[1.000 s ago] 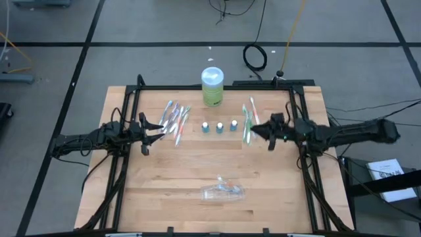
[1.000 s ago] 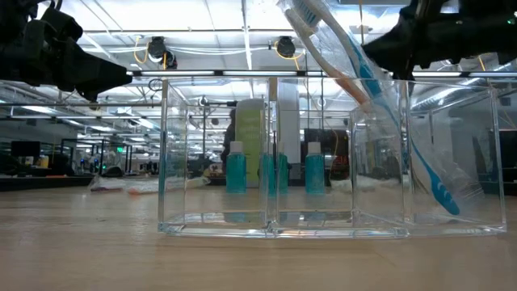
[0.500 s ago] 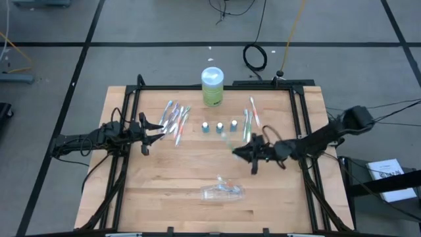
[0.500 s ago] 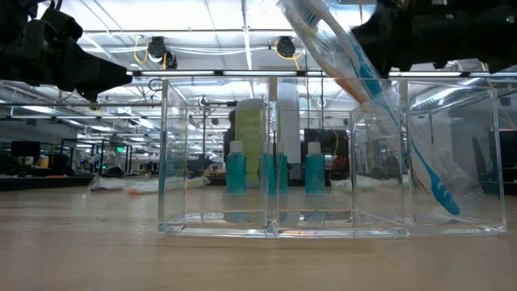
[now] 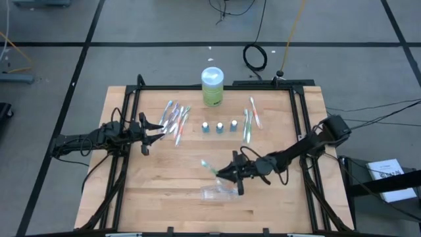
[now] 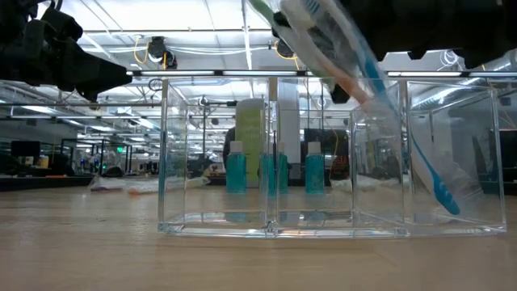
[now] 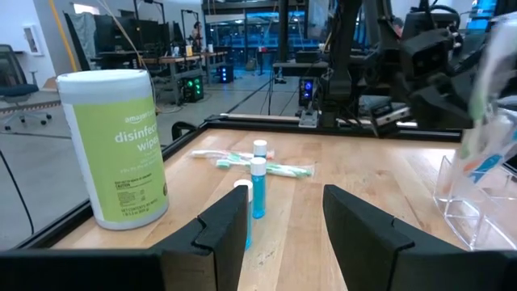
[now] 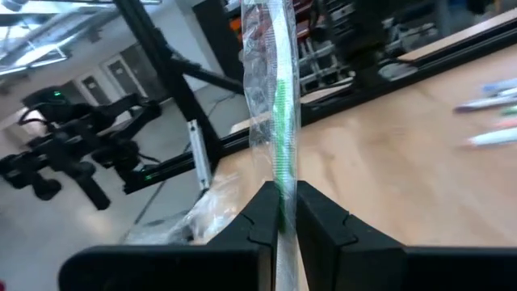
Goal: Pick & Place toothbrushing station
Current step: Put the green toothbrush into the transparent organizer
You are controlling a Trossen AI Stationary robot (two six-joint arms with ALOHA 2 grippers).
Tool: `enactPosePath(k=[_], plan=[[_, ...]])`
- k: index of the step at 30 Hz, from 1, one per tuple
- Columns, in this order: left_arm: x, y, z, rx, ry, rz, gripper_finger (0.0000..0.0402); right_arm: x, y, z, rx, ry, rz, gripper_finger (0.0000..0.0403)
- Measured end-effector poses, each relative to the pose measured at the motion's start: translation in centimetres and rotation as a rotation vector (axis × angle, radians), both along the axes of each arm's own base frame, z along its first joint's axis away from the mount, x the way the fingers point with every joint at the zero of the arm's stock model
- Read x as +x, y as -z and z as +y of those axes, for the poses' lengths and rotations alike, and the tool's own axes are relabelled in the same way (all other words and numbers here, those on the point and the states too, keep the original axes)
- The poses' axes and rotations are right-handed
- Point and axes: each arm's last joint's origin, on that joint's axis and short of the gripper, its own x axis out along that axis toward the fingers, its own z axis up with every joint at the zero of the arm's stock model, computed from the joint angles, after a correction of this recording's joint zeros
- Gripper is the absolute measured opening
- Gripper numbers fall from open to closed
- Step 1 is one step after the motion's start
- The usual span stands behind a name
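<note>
Green toothbrush [image 8: 281,121] pinched in right gripper [image 8: 280,212]; only wrist view shows wrapper

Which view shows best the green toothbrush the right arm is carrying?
The right wrist view: the wrapped green toothbrush stands pinched between the right fingers. The high view shows only its small tip above the clear organizer. The low view shows a sliver; the left wrist view, a blur.

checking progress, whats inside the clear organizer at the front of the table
Two wrapped toothbrushes, one blue and one orange, lean in the clear organizer's end compartment; the other compartments look empty. The bottles seen through it stand behind.
</note>
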Motion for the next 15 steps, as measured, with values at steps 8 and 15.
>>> enactPosePath(k=[8, 15], plan=[[0.0, 0.0, 0.0, 0.000, 0.000, 0.000, 0.0166, 0.4, -0.5, 0.8, 0.040, -0.103, -0.013, 0.0019], [0.0, 0.0, 0.0, 0.000, 0.000, 0.000, 0.0166, -0.1, -3.0, 0.7, 0.025, -0.141, -0.166, 0.0019]])
